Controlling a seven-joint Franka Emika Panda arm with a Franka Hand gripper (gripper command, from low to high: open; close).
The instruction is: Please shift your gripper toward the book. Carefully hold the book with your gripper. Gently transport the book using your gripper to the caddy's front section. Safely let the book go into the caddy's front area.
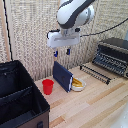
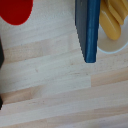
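The dark navy-blue book (image 1: 63, 76) stands on edge on the wooden table, leaning against a white bowl (image 1: 79, 85). It shows in the wrist view (image 2: 88, 27) as a blue slab seen from above. My gripper (image 1: 61, 52) hangs above the book, apart from it, with its two blue-tipped fingers spread and nothing between them. The fingers do not show in the wrist view. The black caddy (image 1: 17, 95) with divided compartments stands at the exterior view's left, near the front.
A red cup (image 1: 47, 86) stands between the caddy and the book; it also shows in the wrist view (image 2: 16, 11). The bowl holds yellow pieces (image 2: 111, 22). A black-and-silver toaster oven (image 1: 113, 54) with its door down stands at the exterior view's right.
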